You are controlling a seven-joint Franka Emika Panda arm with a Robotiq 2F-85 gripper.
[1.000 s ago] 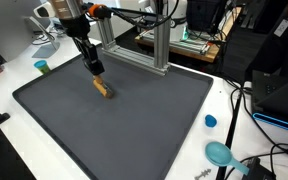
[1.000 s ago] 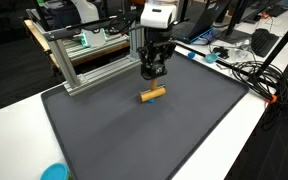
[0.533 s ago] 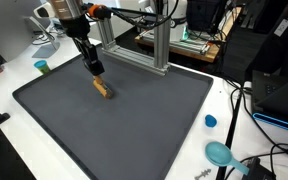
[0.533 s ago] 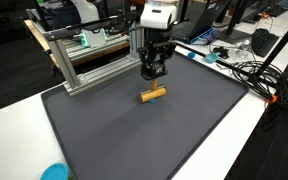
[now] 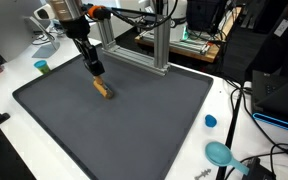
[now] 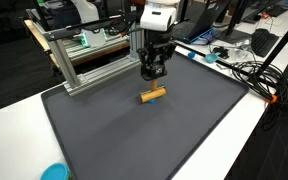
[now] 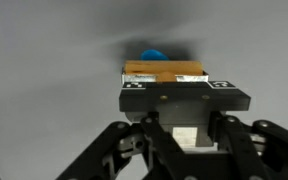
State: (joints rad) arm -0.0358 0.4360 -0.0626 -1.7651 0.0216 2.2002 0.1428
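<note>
We see the dark grey rectangular mat from above in both exterior views, each looking down at an angle from a different corner at middling range. Our wrist camera sits close, facing down past the black gripper. All three views share the small tan wooden cylinder.

The small cylinder looks like bare, matt, pale wood. The mat beneath is dark, matt and finely grained. The frame along its far edge is dull metal, and the table is smooth white.
</note>
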